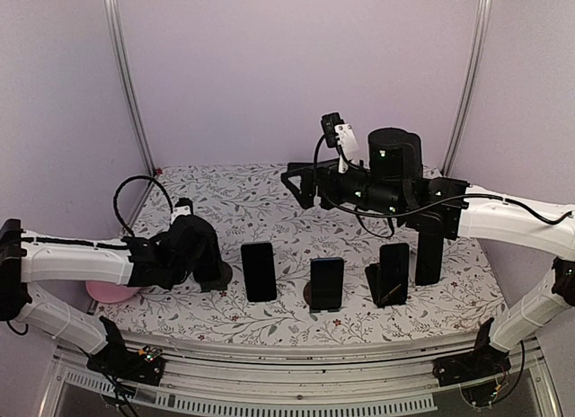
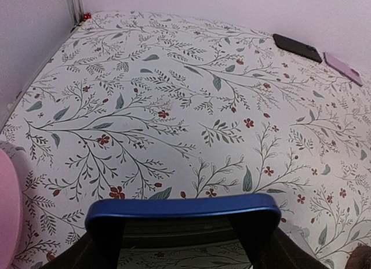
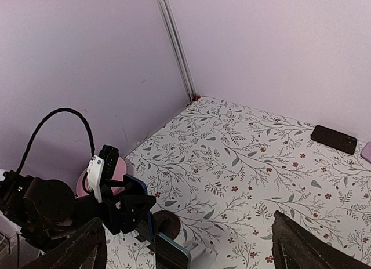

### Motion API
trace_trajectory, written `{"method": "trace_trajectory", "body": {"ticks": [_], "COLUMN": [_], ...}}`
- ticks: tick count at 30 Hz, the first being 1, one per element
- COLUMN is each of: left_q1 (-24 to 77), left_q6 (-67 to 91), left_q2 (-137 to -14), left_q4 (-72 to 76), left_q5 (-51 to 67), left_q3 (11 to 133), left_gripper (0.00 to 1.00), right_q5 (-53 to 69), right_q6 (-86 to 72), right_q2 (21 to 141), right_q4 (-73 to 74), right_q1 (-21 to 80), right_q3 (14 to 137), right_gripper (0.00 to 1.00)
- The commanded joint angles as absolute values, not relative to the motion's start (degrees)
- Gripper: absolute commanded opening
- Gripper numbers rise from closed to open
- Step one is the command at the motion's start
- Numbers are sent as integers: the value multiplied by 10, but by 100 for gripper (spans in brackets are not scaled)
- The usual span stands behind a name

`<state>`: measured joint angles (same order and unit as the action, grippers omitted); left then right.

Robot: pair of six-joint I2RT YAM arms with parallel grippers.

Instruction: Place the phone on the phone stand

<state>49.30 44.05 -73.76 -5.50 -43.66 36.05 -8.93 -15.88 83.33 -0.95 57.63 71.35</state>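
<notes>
A blue-edged phone (image 2: 181,208) stands upright between my left gripper's (image 2: 181,237) fingers, which are shut on its two sides. In the right wrist view that phone (image 3: 141,202) hangs beside a round dark phone stand (image 3: 169,222); whether they touch is unclear. From above, the left gripper (image 1: 193,244) covers the phone, and the stand's base (image 1: 218,275) shows at its right. My right gripper (image 1: 296,185) hovers high over the table's middle, open and holding nothing. Its dark fingers (image 3: 301,246) frame the bottom corners of the right wrist view.
Four phones stand on stands in a row: (image 1: 259,271), (image 1: 327,283), (image 1: 393,271). A black phone (image 2: 297,47) and a pink one (image 2: 343,68) lie flat by the back wall. A pink object (image 1: 112,294) sits under the left arm.
</notes>
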Motion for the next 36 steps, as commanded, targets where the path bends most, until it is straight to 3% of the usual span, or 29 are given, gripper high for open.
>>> {"method": "trace_trajectory", "body": {"ticks": [1,36], "left_q1": [509,552], "left_q6": [451,471], "left_q2": [-749,-785], "left_q4": [-36,6], "left_q5": [-478,-516], "left_q3": [358,339], "left_gripper": [38,42], "right_q5": [-75,-65], "right_q6": [-162,-154], "right_q2": [817,814], "right_q4": [-30,-26], "right_q1": [573,573], "right_q3": [706,700], "right_gripper": [99,99]}}
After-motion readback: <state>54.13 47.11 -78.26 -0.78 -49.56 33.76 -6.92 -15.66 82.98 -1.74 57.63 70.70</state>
